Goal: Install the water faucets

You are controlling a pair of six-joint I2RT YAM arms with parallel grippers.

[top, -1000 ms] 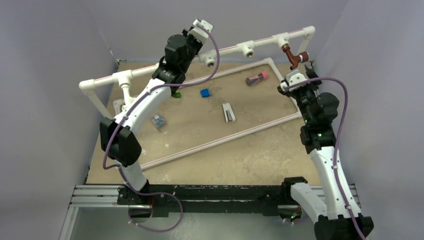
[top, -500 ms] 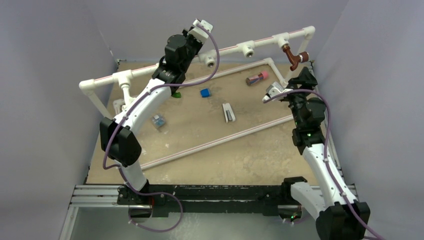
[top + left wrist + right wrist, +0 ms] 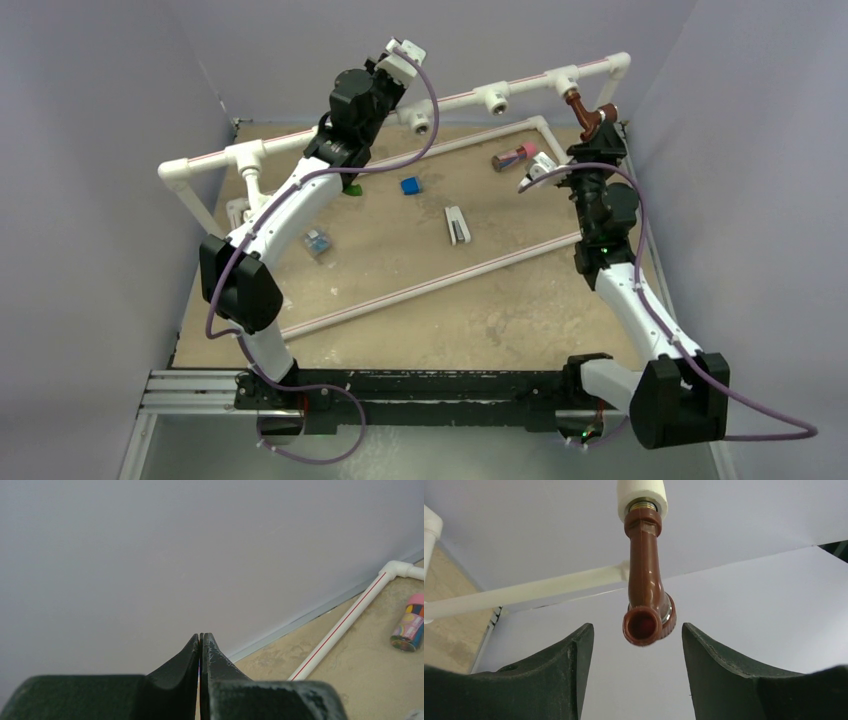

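Top external view, worktop [image 3: 500, 310] with white pipe frame [image 3: 300, 133].

- Reddish-brown faucet [image 3: 588, 112]: hangs from the frame's far-right T-fitting [image 3: 567, 80], threaded end up in the white socket, spout [image 3: 642, 625] pointing towards the right wrist camera.
- Right hand [image 3: 636, 626]: raised just below that faucet, jaws apart. The spout shows between the two fingers [image 3: 574, 655] with a gap on either side. Nothing gripped.
- Left hand [image 3: 201, 636]: fingers pressed together, empty, aimed at the back wall.
- Green faucet [image 3: 353, 188]: on the worktop, mostly hidden under the left arm.
- Pink-capped cylinder [image 3: 514, 155]: lying on the worktop, near the right hand.
- Blue block [image 3: 410, 185]: mid-worktop.
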